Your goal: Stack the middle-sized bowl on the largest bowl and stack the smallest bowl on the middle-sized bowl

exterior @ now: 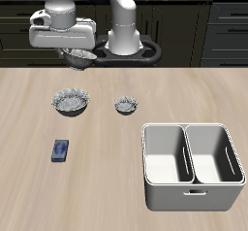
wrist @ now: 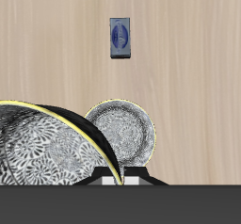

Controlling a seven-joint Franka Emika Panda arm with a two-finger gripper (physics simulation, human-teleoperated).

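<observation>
My gripper (exterior: 78,49) is raised near the table's back and shut on the rim of the middle-sized bowl (exterior: 80,57), a grey-white speckled bowl held in the air. In the wrist view this bowl (wrist: 47,162) looms close, with a yellow-edged rim. The largest bowl (exterior: 71,101) stands on the table, nearer the front than the gripper and well below it; it also shows in the wrist view (wrist: 124,134), partly covered by the held bowl. The smallest bowl (exterior: 126,105) stands on the table beside the largest bowl, apart from it, and is out of the wrist view.
A small blue flat object (exterior: 60,150) lies on the table nearer the front edge than the largest bowl; it also shows in the wrist view (wrist: 120,35). A grey two-compartment bin (exterior: 192,165) stands near the front edge. The robot base (exterior: 124,36) is at the back.
</observation>
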